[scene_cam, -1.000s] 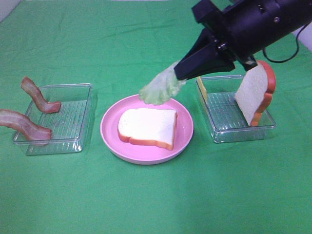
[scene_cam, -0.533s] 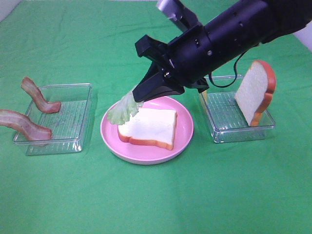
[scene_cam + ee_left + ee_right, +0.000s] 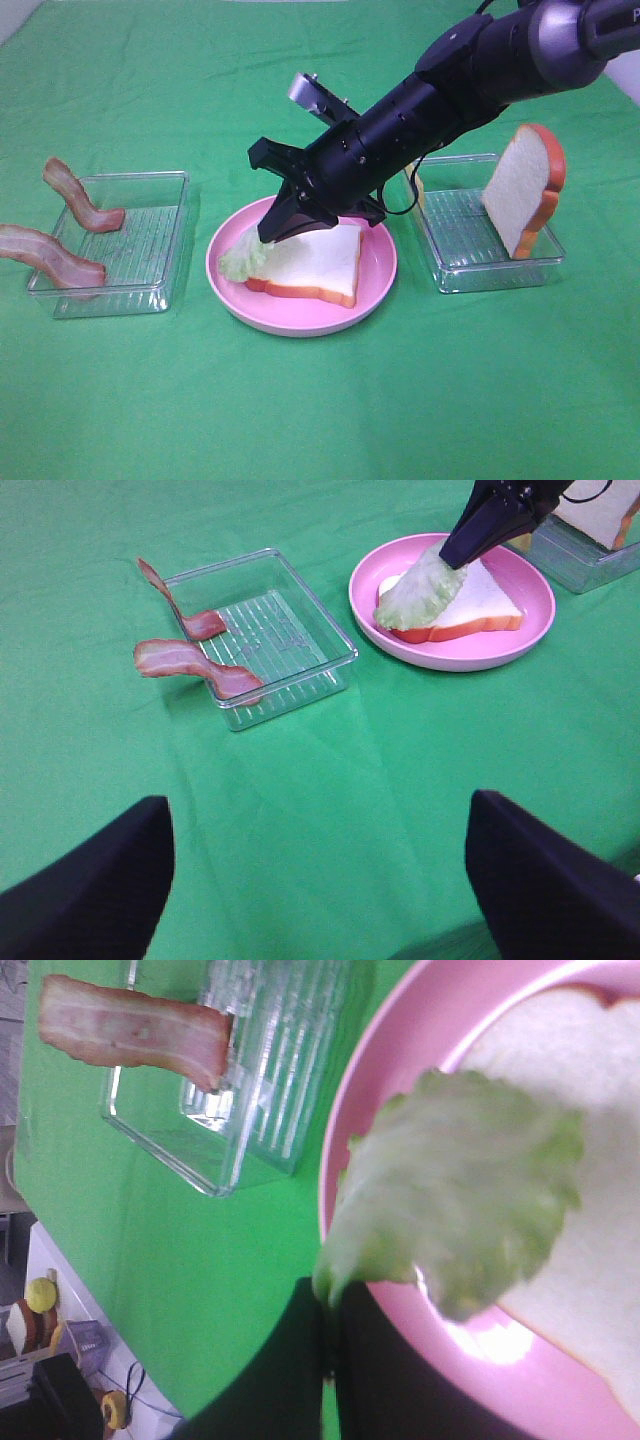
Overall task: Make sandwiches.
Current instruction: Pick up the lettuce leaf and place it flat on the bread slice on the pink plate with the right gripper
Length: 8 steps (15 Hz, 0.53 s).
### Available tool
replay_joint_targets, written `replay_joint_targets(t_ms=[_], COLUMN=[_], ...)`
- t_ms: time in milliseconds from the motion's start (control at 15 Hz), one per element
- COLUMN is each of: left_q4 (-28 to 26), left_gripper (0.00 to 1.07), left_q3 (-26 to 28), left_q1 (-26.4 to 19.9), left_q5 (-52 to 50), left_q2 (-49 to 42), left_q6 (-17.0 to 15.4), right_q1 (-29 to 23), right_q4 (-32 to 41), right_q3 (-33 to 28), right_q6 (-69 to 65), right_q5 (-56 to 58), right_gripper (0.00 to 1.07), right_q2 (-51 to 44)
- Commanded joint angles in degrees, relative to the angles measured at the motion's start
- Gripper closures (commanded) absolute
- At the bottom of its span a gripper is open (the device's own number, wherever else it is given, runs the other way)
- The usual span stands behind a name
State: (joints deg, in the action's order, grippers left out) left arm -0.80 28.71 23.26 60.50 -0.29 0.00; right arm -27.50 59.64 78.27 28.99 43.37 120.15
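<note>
Pinching the lettuce leaf (image 3: 243, 258) between tightly closed jaws, the right gripper (image 3: 278, 226) holds it against the bread slice (image 3: 312, 260) on the pink plate (image 3: 300, 316) at mid-bench. A second slice (image 3: 520, 190) and cheese square (image 3: 414, 186) stand in the right-edge tray (image 3: 480, 272); two bacon strips (image 3: 55, 260) hang over the left-edge tray (image 3: 150, 292). The left gripper (image 3: 318, 820) hangs empty, fingers wide apart.

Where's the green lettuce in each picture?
Exterior high: lettuce at the bread's left edge, under the right gripper.
Left wrist: lettuce draped over the bread's corner, hanging from the right gripper.
Right wrist: lettuce close up, pinched by the gripper.
Shared landmark: the pink plate under the bread.
</note>
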Motion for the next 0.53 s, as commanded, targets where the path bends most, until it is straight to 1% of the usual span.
replay_joint_targets(t_ms=[67, 400, 533], left_q4=[-0.34, -0.34, -0.34], left_gripper=[0.30, 0.30, 0.30], left_q3=[-0.11, -0.11, -0.11], left_q1=[0.00, 0.00, 0.00], left_q5=[-0.63, -0.63, -0.63], left_q2=[-1.15, -1.15, -1.15], left_q6=[-0.34, -0.34, -0.34], right_q1=[-0.11, -0.11, -0.11], right_q4=[-4.81, -23.32, -25.55], right_q3=[0.23, 0.23, 0.23], right_q6=[-4.47, -19.71, -21.31], right_q5=[-0.92, -3.04, -2.98], right_gripper=[1.07, 1.07, 1.07], right_q2=[-0.06, -1.89, -1.78])
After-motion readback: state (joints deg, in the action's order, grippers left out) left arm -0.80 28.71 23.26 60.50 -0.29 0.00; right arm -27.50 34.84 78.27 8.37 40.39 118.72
